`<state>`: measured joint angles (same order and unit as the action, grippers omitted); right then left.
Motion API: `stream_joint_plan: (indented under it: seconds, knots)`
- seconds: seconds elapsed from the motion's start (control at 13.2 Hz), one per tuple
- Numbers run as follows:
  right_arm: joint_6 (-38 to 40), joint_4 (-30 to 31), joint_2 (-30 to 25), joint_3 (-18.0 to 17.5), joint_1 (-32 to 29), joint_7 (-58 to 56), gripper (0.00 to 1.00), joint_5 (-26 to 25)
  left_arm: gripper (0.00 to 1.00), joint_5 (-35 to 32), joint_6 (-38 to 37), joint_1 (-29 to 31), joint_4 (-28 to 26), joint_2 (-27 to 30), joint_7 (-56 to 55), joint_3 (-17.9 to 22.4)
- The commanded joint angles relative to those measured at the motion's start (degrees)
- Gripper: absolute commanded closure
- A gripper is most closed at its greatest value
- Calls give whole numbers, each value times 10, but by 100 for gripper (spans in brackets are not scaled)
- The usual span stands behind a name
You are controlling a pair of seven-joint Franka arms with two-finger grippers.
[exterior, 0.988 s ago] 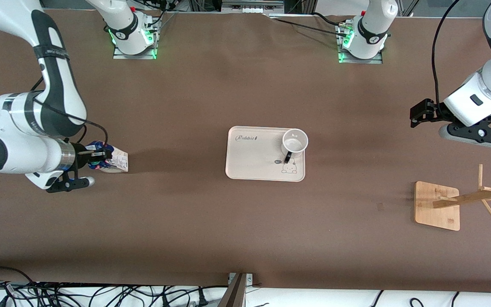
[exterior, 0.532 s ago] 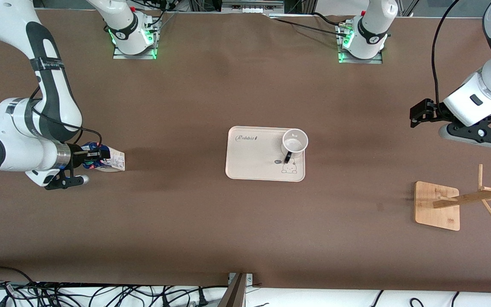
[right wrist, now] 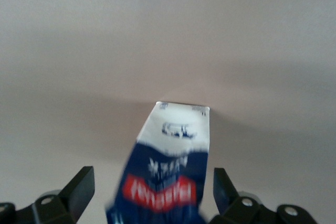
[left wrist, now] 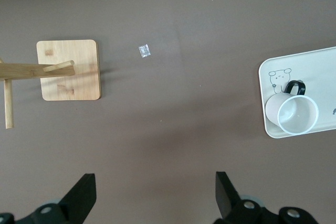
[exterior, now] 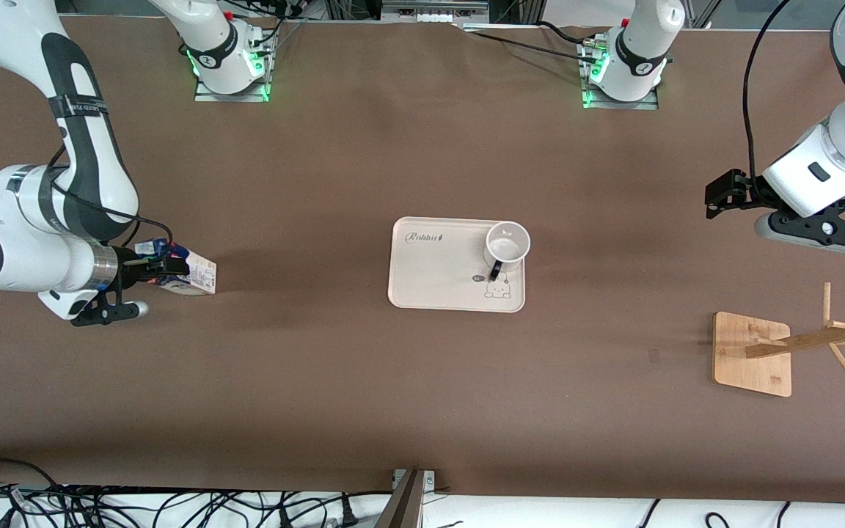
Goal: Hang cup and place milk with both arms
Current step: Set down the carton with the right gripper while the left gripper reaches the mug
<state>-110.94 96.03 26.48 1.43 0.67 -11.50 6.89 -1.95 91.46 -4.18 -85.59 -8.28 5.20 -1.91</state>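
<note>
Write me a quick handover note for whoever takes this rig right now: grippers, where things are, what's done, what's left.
Right gripper: open, fingers either side of the milk carton, which lies on the table at the right arm's end.
Left gripper: open, empty, waiting above the table near the wooden rack.
Cup: upright on the tray mid-table.
Done: milk set down on the table and released.
Left: hang the cup on the rack.

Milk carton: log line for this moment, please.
milk: on table | right gripper: open around it | left gripper: open, waiting
</note>
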Motion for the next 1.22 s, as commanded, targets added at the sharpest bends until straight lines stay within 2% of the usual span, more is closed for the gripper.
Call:
stream_joint_plan:
  seconds: [0.0,0.08,0.38,0.68,0.84,0.99,1.14]
  knots:
    - [6,-22,-22,-7,-8,11,0,3,0,12,-12,-3,19,-15,-2,1]
    - [9,-32,-29,-6,-8,9,0,1,0,11,-13,-7,31,-16,-4,1]
    - [28,-53,-88,6,-8,10,0,-3,0,9,-51,-50,25,-37,-4,-1]
    - [99,-67,-154,7,-8,10,0,-36,0,28,43,-98,24,-106,-70,-9]
    - [127,-93,-159,4,-8,10,0,-36,0,33,87,-131,24,-143,-91,-10]
    - [127,-107,-157,6,-6,8,0,-36,0,98,104,-150,25,-168,-98,-9]
    - [127,-116,-159,9,-8,8,0,-36,0,102,129,-197,18,-185,-132,-8]
